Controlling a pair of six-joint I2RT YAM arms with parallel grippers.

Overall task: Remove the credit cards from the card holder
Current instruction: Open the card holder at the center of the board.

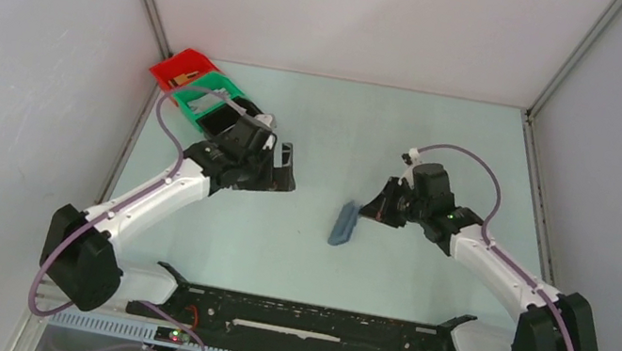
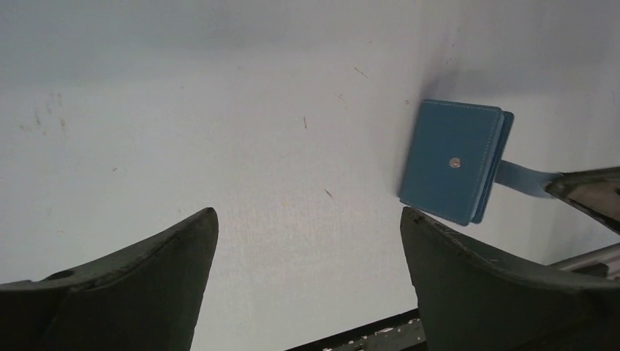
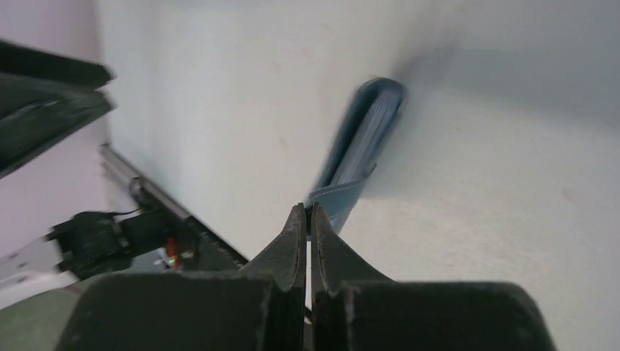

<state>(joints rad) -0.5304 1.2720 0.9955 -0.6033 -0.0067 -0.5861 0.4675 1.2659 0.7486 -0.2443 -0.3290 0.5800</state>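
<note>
The slate-blue card holder [image 1: 344,223] is held up in the air over the table's middle, folded closed. In the left wrist view its flat face [image 2: 453,161] with a small snap faces me. My right gripper [image 1: 370,210] is shut on the holder's little tab [image 3: 330,202], with the jaws pressed together [image 3: 311,213]. The credit cards stay inside the holder; only thin pale edges [image 3: 368,139] show between the covers, blurred. My left gripper [image 1: 284,173] hovers to the holder's left, open [image 2: 307,216] with nothing between its fingers.
A red bin [image 1: 177,69] and a green bin [image 1: 206,93] sit at the far left corner, behind the left arm. A black rail [image 1: 311,323] runs along the near edge. Pale walls close in the table's sides and back.
</note>
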